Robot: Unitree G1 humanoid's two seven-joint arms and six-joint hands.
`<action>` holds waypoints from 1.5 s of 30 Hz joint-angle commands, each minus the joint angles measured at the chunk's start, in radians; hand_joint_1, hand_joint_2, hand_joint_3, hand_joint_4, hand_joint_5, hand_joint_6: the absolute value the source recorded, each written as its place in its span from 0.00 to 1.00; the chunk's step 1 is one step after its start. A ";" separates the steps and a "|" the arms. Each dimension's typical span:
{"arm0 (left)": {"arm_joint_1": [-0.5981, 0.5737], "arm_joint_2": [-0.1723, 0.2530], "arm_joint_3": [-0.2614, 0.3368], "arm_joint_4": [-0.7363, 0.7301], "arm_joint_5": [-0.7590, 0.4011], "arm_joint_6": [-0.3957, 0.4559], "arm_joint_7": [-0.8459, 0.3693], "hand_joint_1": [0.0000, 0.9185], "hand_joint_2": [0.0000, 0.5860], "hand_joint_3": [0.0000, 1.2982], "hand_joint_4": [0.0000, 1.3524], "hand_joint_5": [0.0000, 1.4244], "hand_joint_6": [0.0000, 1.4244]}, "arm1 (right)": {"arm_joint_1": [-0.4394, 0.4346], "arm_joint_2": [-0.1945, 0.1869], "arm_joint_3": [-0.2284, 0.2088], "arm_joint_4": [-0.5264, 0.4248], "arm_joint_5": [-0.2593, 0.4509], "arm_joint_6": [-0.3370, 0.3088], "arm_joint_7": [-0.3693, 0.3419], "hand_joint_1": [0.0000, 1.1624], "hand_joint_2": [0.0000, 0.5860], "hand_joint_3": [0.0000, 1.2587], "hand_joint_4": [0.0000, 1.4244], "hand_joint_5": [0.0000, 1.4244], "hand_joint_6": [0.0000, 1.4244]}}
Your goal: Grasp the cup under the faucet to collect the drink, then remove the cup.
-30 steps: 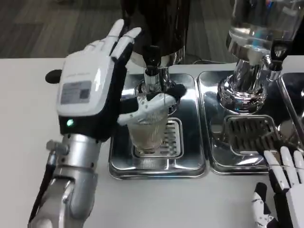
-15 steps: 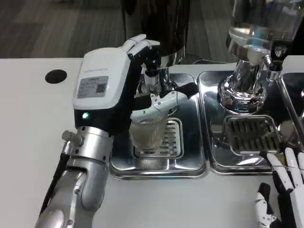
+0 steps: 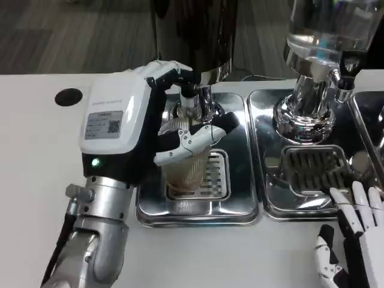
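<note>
The left hand (image 3: 135, 129) is held above the upright cup (image 3: 187, 171), which stands on the drip tray (image 3: 240, 207) directly beneath the faucet (image 3: 191, 99); upper fingers reach toward the tap. The right hand (image 3: 354, 240) rests well apart near the table edge, fingers spread, holding nothing.

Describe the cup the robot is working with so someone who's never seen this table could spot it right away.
Start at the dark dispenser at the back of the white table. Its faucet hangs over a shiny steel drip tray. The cup stands on that tray's grate, a ribbed clear tumbler with the left hand above it at the tap; the neighbouring tray under the glass dispenser holds no cup.
</note>
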 commanded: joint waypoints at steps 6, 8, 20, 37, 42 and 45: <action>0.033 0.001 -0.007 0.040 0.016 -0.001 0.017 0.00 0.14 0.49 0.30 0.35 0.36 | 0.003 0.001 -0.005 -0.005 -0.001 -0.003 0.008 0.06 0.95 0.14 0.01 0.00 0.05; 0.035 0.001 -0.008 0.043 0.016 -0.002 0.019 0.00 0.14 0.49 0.30 0.35 0.36 | 0.002 0.001 -0.008 -0.004 0.001 -0.003 0.008 0.06 0.95 0.14 0.01 0.00 0.05; 0.038 0.002 -0.014 0.048 0.021 -0.002 0.021 0.00 0.15 0.49 0.30 0.35 0.36 | -0.001 0.000 -0.019 0.004 0.020 -0.011 0.004 0.05 0.95 0.14 0.01 0.00 0.05; 0.050 0.002 0.009 0.050 0.000 -0.009 0.023 0.00 0.15 0.49 0.30 0.35 0.34 | -0.005 -0.002 -0.028 0.005 0.035 -0.025 0.004 0.05 0.93 0.15 0.01 0.00 0.05; 0.055 0.001 0.007 0.052 0.001 -0.010 0.026 0.00 0.15 0.49 0.30 0.35 0.34 | -0.005 -0.001 -0.024 0.006 0.032 -0.023 0.005 0.05 0.93 0.15 0.01 0.00 0.05; 0.055 0.001 0.009 0.051 -0.001 -0.011 0.026 0.00 0.15 0.49 0.30 0.35 0.34 | -0.005 0.000 -0.021 0.009 0.028 -0.023 0.004 0.05 0.93 0.15 0.01 0.00 0.05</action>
